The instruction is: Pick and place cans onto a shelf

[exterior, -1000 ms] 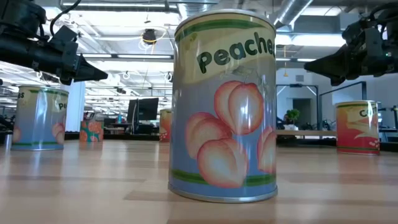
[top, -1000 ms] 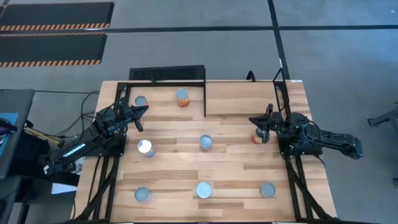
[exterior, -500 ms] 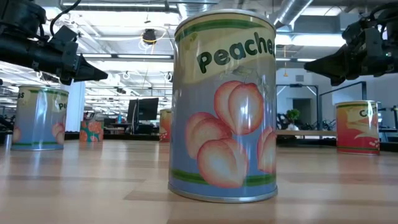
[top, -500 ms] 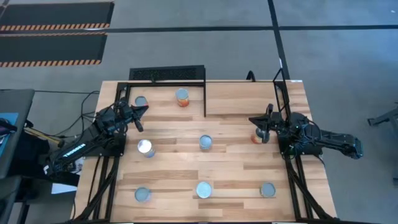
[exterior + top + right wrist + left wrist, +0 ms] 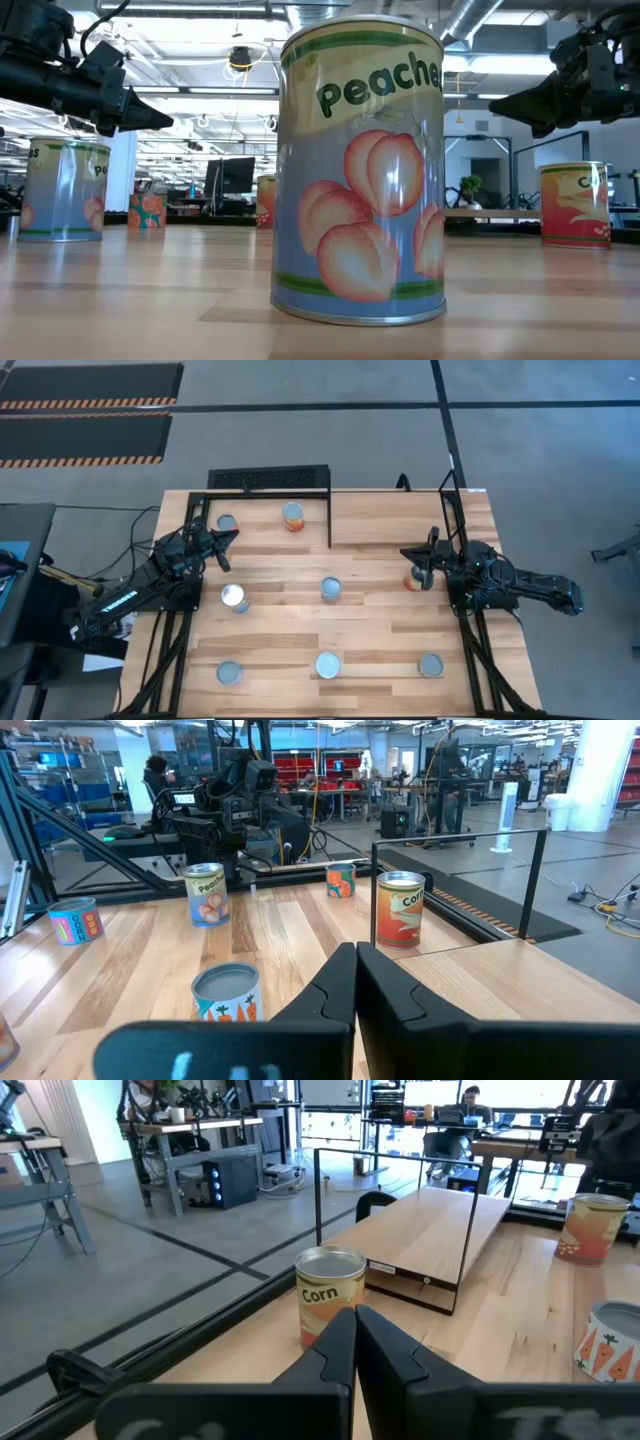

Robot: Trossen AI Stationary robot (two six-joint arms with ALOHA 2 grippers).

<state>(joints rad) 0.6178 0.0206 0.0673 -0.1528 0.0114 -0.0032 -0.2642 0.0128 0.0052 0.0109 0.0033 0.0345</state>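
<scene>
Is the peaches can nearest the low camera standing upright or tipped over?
Upright. The peaches can stands on its base on the table, label reading level, lid facing up.

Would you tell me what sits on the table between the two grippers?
In the high view, one can stands on the wood roughly midway between the left gripper and the right gripper, slightly nearer the table's front; the rest of that stretch is bare.

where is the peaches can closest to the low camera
In the low view the peaches can stands upright, filling the middle of the picture. In the high view it is the can at the table's near edge, midway between two other cans.
</scene>
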